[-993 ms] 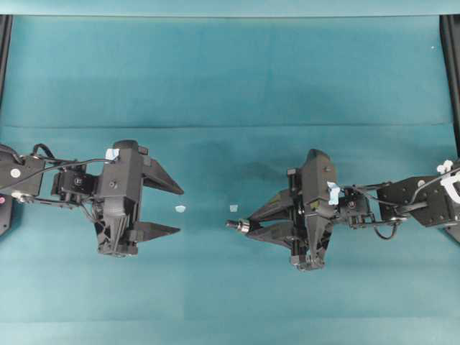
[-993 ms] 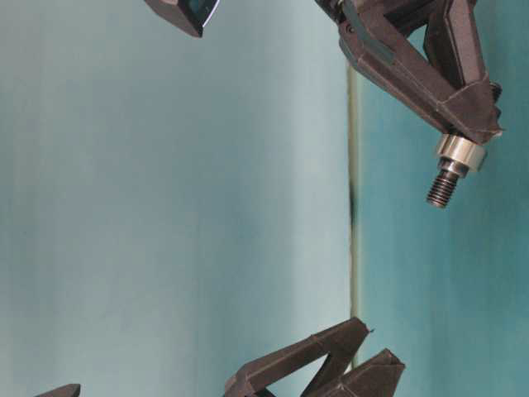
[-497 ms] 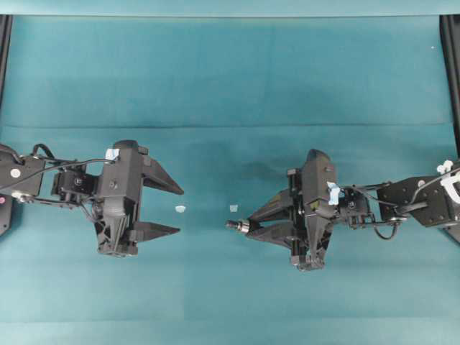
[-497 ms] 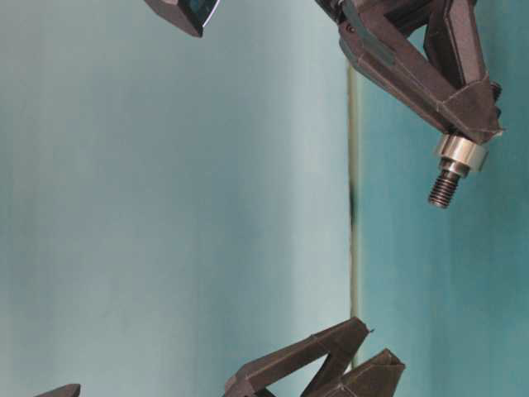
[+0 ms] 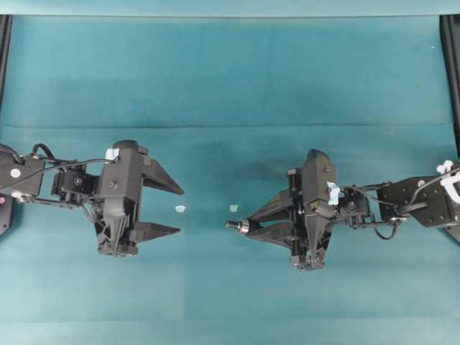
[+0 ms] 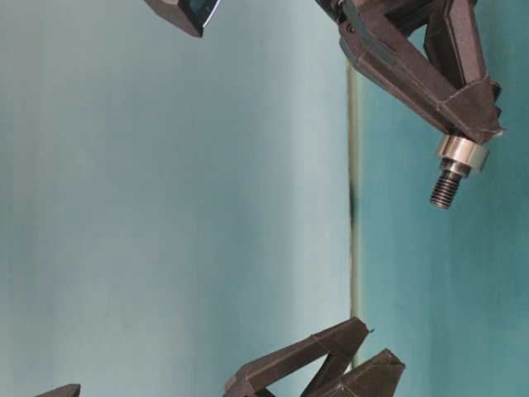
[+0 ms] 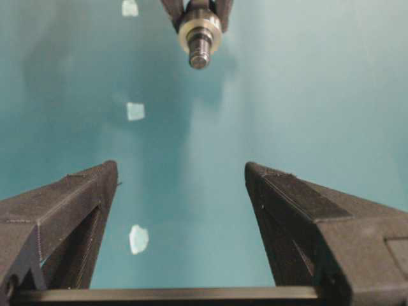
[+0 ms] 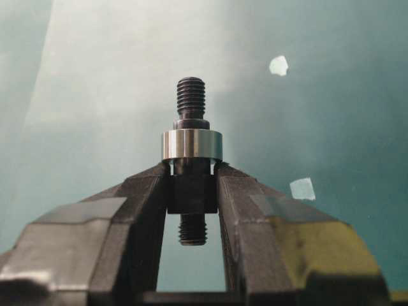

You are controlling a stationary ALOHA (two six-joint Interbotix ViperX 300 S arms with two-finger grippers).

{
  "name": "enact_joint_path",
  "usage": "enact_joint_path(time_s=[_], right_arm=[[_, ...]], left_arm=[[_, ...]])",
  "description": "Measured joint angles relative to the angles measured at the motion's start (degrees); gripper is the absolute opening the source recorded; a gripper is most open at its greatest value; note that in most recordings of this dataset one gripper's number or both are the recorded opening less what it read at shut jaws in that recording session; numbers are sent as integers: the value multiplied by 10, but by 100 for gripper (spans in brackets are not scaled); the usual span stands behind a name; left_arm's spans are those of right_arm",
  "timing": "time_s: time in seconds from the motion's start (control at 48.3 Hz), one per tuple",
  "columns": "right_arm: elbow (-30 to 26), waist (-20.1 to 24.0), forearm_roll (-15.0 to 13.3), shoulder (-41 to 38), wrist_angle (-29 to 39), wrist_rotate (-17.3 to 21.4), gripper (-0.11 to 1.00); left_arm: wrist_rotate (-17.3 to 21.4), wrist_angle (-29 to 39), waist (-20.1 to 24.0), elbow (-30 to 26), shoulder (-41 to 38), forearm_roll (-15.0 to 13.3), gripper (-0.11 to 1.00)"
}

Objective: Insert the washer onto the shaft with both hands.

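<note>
My right hand grips the shaft, washer already seated, its axis pointing straight at my open, empty left hand.

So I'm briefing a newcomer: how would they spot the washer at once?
Start at the right gripper, the black lattice-fingered one shut on the dark grey stepped metal shaft. The washer is the thick silvery ring seated on that shaft just beyond the fingertips. It is shiny and round, unlike the pale flat tape scraps on the teal cloth.
</note>
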State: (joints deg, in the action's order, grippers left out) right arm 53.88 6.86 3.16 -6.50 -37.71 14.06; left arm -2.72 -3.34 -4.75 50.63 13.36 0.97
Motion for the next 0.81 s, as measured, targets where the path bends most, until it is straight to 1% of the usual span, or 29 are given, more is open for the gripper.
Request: enact_joint_path(time_s=[0.807], right_arm=[[0, 0, -1, 1, 5, 0, 0]], left_arm=[[0, 0, 0, 0, 0, -1, 86]])
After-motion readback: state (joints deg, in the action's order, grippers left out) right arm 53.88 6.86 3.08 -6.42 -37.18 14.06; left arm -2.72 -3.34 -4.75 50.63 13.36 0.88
